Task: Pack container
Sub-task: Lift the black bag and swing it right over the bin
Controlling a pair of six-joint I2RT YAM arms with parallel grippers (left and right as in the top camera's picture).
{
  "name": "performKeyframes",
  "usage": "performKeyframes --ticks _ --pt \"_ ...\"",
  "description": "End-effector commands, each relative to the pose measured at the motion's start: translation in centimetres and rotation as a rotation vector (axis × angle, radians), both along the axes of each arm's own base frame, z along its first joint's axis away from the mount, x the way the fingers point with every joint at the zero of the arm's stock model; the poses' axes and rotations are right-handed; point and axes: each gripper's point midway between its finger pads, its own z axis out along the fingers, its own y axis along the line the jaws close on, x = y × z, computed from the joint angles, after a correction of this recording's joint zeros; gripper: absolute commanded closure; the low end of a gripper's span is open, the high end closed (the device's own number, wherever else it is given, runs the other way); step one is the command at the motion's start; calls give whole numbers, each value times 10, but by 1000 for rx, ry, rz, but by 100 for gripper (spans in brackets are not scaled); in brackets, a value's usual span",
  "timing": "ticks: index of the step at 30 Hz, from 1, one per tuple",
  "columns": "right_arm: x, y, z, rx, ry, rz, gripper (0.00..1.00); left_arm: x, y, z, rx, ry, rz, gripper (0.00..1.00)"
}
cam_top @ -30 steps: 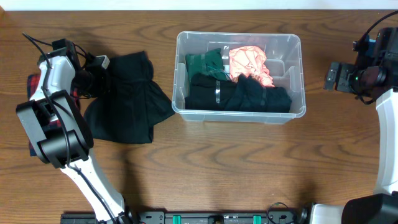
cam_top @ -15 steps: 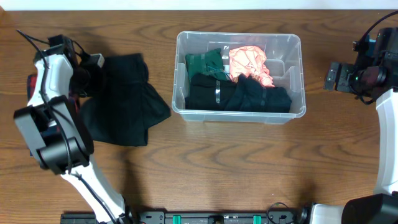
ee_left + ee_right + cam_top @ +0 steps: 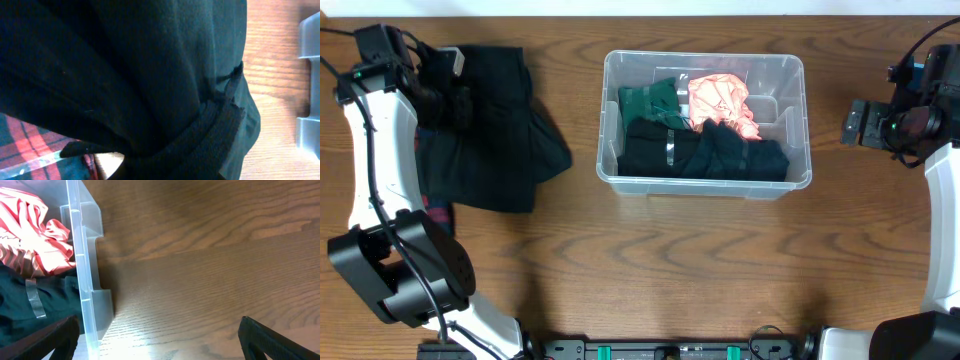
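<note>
The clear plastic container (image 3: 607,120) stands at the table's middle and holds a green garment (image 3: 654,99), a pink striped cloth (image 3: 720,99) and black clothes (image 3: 705,155). My left gripper (image 3: 451,82) is at the far left, shut on a large black garment (image 3: 490,130) that hangs spread below it. In the left wrist view that garment (image 3: 125,65) fills the frame and hides the jaws. My right gripper (image 3: 856,122) is open and empty to the right of the container, whose wall (image 3: 82,255) shows in the right wrist view beside the open fingers (image 3: 160,350).
A red plaid cloth (image 3: 436,214) lies under the black garment at the left and also shows in the left wrist view (image 3: 30,150). Bare wood lies in front of the container and between it and my right gripper.
My left gripper has moved back and to the left, pulling the black garment up and away from the container. The plaid cloth now shows beneath. The right arm has not moved.
</note>
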Motion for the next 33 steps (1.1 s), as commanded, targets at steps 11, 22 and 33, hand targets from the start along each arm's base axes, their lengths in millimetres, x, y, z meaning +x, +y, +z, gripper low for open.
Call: performKeyframes --ticks 11,22,33 --pt "0 -3 0 3 -1 -17 1 19 -91 184 97 -431 -301 94" --pt "0 -3 0 3 -1 -17 1 -20 -242 231 107 -665 -906 94" --pt "0 -3 0 3 -1 -17 1 -36 -320 201 186 -709 -1287 94"
